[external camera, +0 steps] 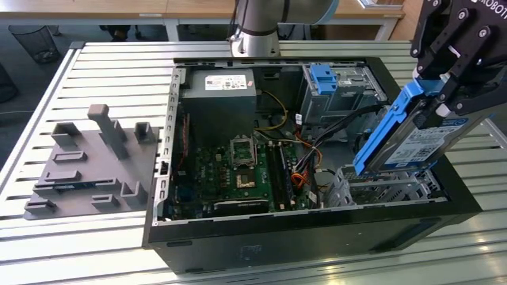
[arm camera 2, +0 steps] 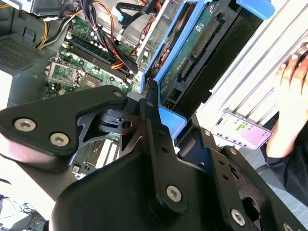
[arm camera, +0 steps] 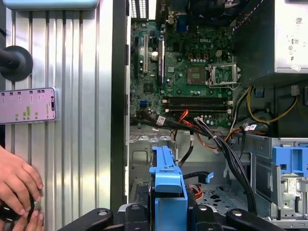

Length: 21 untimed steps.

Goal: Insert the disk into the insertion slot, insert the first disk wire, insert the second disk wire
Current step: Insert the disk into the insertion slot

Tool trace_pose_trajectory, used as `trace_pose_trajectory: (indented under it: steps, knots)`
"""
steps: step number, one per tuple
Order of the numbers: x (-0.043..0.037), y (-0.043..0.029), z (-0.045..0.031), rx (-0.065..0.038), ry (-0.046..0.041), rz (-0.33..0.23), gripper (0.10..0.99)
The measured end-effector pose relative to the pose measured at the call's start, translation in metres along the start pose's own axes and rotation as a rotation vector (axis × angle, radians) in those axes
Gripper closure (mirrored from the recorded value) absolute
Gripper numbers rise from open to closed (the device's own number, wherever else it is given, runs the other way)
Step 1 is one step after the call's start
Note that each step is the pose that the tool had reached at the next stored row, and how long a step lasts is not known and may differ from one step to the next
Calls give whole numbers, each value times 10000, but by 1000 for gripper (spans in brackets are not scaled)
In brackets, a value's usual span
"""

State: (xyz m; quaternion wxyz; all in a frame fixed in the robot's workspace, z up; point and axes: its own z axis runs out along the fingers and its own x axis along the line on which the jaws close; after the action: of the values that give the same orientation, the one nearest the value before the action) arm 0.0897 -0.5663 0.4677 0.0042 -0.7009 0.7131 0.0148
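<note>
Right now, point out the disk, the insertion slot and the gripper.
the disk (external camera: 416,145): exterior view, on its white label.
the insertion slot (external camera: 386,190): exterior view, on its perforated front wall.
the gripper (external camera: 442,98): exterior view, between its fingertips, clamped on the disk's blue carrier.

In the exterior view's near right, open room lies over the low perforated silver-grey drive bay (external camera: 382,190), partly filled by the tilted blue-framed silver hard drive (external camera: 412,133). We see a bundle of black and orange cables (external camera: 311,163) crowding the bay on that view's left, and a taller grey metal cage with blue tab (external camera: 336,89) farther back.
</note>
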Motion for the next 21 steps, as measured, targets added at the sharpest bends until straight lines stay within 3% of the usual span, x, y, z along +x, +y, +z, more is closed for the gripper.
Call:
trace_pose_trajectory:
  steps: [21]
  knots:
    - [-41, 7, 127, 0, 2, 0, 722]
